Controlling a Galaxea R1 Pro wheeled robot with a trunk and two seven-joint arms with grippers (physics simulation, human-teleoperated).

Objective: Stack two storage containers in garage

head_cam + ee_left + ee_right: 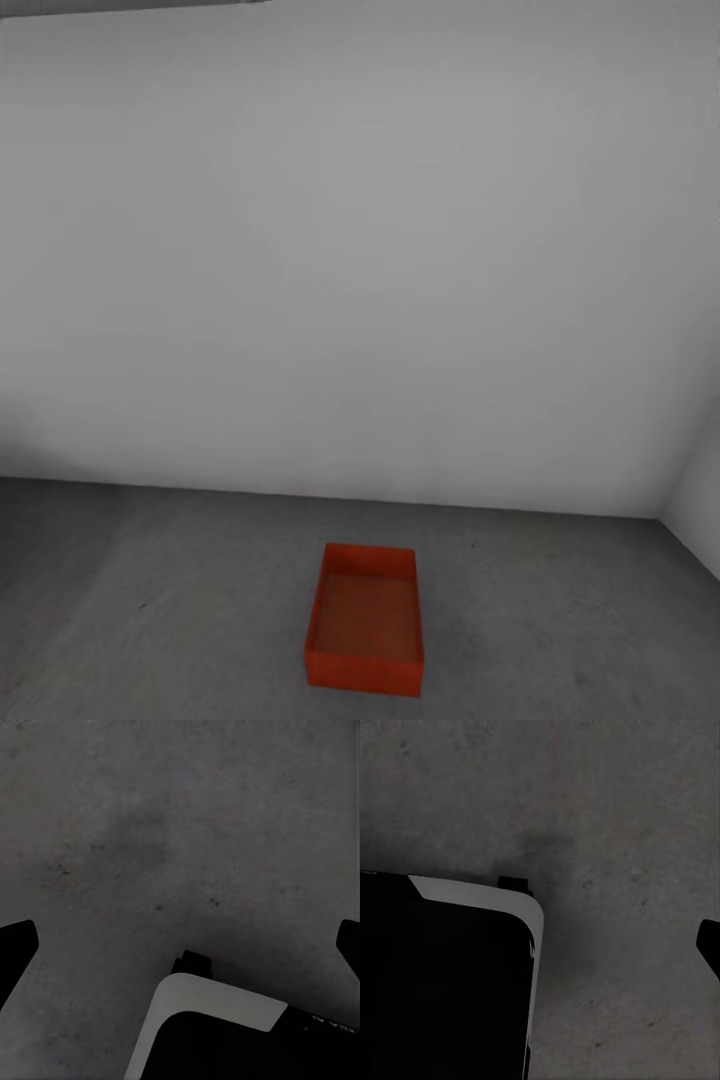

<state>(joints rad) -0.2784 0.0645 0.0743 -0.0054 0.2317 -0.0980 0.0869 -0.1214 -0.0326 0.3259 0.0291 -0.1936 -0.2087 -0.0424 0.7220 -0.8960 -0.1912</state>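
One orange-red open-top storage container (365,620) sits empty on the dark grey garage floor (150,600), a short way out from the white wall. In the left wrist view my left gripper (180,945) hangs over bare floor, and its black fingertips (16,945) stand far apart at the picture's two edges with nothing between them. In the right wrist view my right gripper (540,945) also faces bare floor. One of its fingertips (709,945) shows at the edge, while the other is lost against my black base.
A plain white wall (360,250) rises behind the container and meets a side wall (700,500) in a corner at the right. My own black and white base (225,1035) (450,975) shows in both wrist views.
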